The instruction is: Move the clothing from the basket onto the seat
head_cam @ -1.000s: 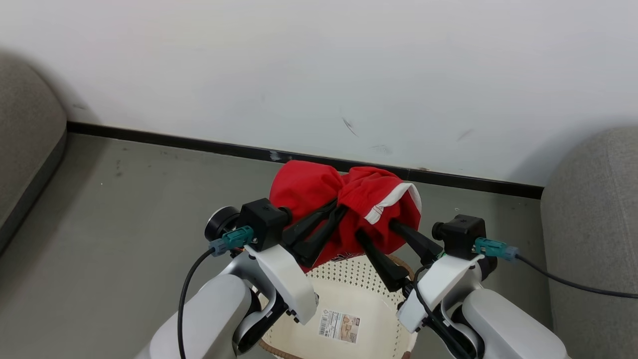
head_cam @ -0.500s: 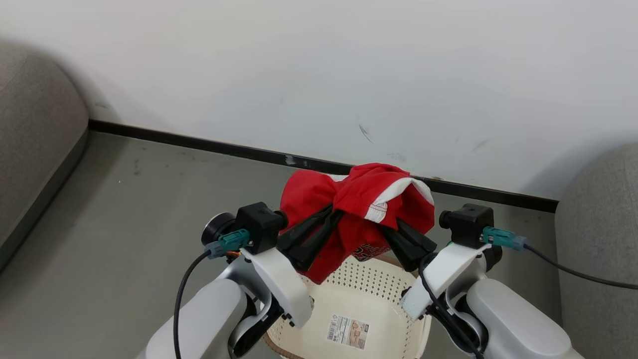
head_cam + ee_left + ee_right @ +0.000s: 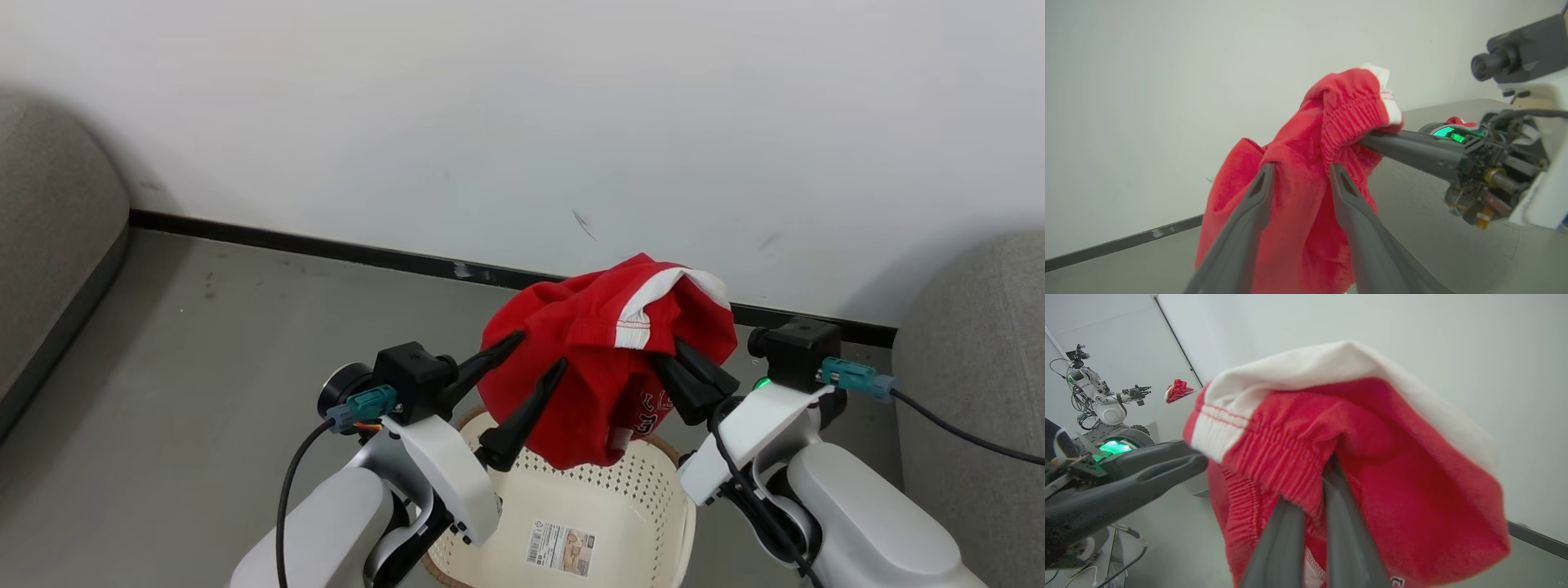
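Since a second ago the hold has changed hands: the left gripper, clamped on the red bundle then, now has its fingers parted in a clear V against the cloth's left side, and whether they touch the cloth I cannot tell, while the right gripper, which stood wide then, is now pinched tight on the gathered waistband. The clothing has risen with that swap and hangs from the right gripper as one loose drape, white trim uppermost and dark lettering near its lower right, its long axis slanting from upper right to lower left. It hangs in the air above the far rim of the basket, whose bottom shows a printed sticker. The head camera has also shifted a little between the frames, so the wall and floor sit differently without having moved. What the coming move seems to turn on is the seat: its grey upholstery rises at the right of the scene, just beyond the right arm and apart from the garment, so the holding arm is the nearer one. More grey upholstery lies at the far left, well away. A carry rightward looks the likely step, once the left fingers are free of the fabric.
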